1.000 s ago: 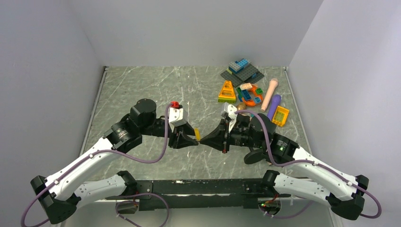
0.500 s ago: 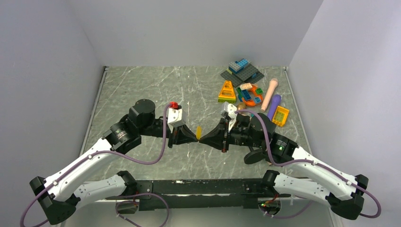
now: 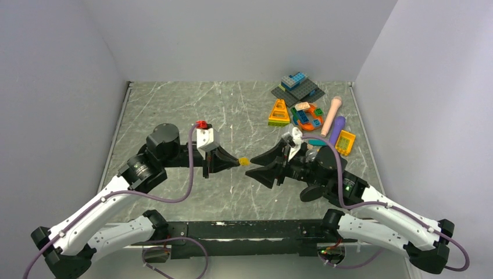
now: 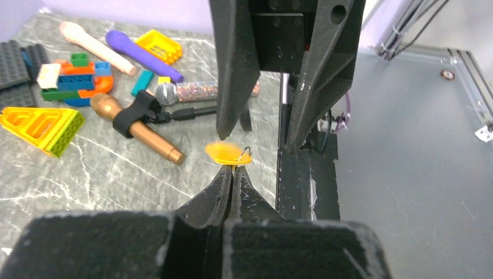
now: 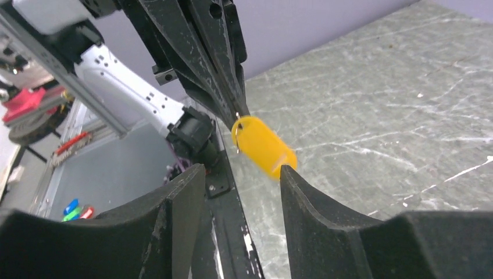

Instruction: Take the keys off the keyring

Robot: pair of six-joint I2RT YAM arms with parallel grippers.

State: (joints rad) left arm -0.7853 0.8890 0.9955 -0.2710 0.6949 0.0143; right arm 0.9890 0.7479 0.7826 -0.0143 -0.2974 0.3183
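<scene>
A small flat yellow-orange key [image 3: 245, 161] hangs in the air over the middle of the table. It carries the keyring [image 4: 246, 154], a thin grey wire loop, at one end. My left gripper [image 3: 238, 161] is shut on the key at that ring end, with its jaws pressed together [image 4: 234, 170]. My right gripper [image 3: 254, 167] faces it from the right and is open. In the right wrist view the key [image 5: 264, 148] sits just ahead of the right gripper [image 5: 241, 171], its tip beside the right-hand finger [image 5: 302, 192]; I cannot tell if they touch.
Toys crowd the back right: an orange wedge [image 3: 279, 113], a grey baseplate with bricks [image 3: 297, 88], a pink microphone [image 3: 331, 115], a purple one [image 3: 336, 130] and a yellow block [image 3: 345, 142]. A gold microphone [image 4: 139, 131] lies near them. A black round base [image 3: 314, 192] sits by the right arm.
My left gripper closed on the key and rose slightly with it. My right gripper opened, let go and pulled slightly away to the right.
</scene>
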